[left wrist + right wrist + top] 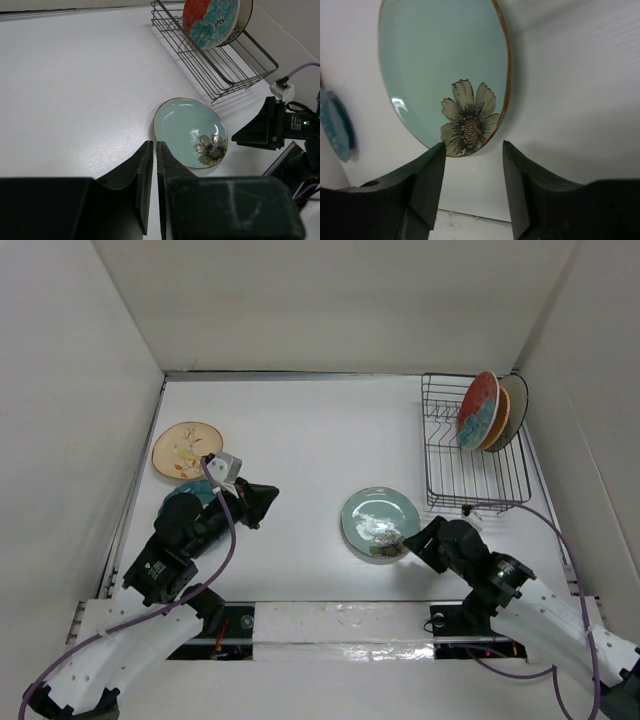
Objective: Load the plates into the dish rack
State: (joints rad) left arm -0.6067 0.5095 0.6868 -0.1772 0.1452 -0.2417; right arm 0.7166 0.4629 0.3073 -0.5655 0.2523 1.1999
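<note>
Pale green plate (380, 520) lies flat on the table, mid-right, just in front of the dish rack (450, 480); red plate (478, 408) stands in the rack with others behind it. Right gripper (472, 150) is at the green plate's near rim with its fingers spread. Left gripper (152, 147) has its fingers pressed together on nothing, and the tan floral plate (187, 450) lies far left.

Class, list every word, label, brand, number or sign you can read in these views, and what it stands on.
No readable text anywhere.
The pale green plate carries only a painted flower; the red plate in the dish rack only teal blooms; the tan plate only sprigs.
The right arm shows a green light, no lettering.
</note>
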